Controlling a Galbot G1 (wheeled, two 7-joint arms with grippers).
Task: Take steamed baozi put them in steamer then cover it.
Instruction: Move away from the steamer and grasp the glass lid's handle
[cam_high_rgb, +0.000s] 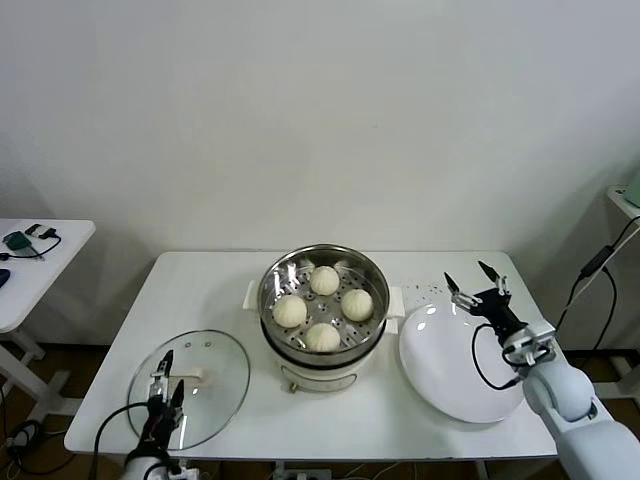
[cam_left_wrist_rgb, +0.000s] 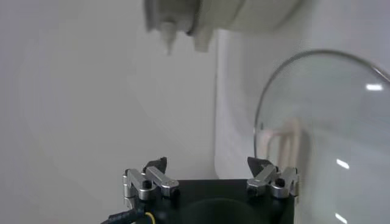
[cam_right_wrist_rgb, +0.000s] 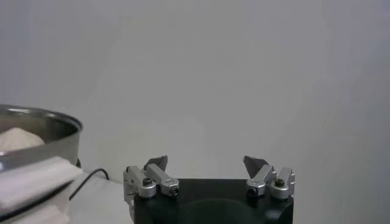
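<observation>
Several cream-white baozi (cam_high_rgb: 324, 281) sit inside the shiny steamer (cam_high_rgb: 375, 283) on its white pot base at the table's middle. The clear glass cover (cam_high_rgb: 215, 350) with its cream handle (cam_high_rgb: 205, 376) lies flat on the table to the steamer's left. My left gripper (cam_high_rgb: 168, 378) is open and empty, well above the cover's near-left part. In the left wrist view (cam_left_wrist_rgb: 206, 162) the cover (cam_left_wrist_rgb: 329, 115) lies ahead and to one side of it. My right gripper (cam_high_rgb: 476, 279) is open and empty above the far edge of the plate. The right wrist view (cam_right_wrist_rgb: 206, 161) shows the steamer rim (cam_right_wrist_rgb: 49, 125) with one baozi (cam_right_wrist_rgb: 15, 139).
A flat white plate (cam_high_rgb: 455, 370) lies right of the steamer with nothing on it. A small side table (cam_high_rgb: 40, 265) with small items stands at the far left. A white wall rises behind the table. The steamer's base (cam_left_wrist_rgb: 244, 15) also shows in the left wrist view.
</observation>
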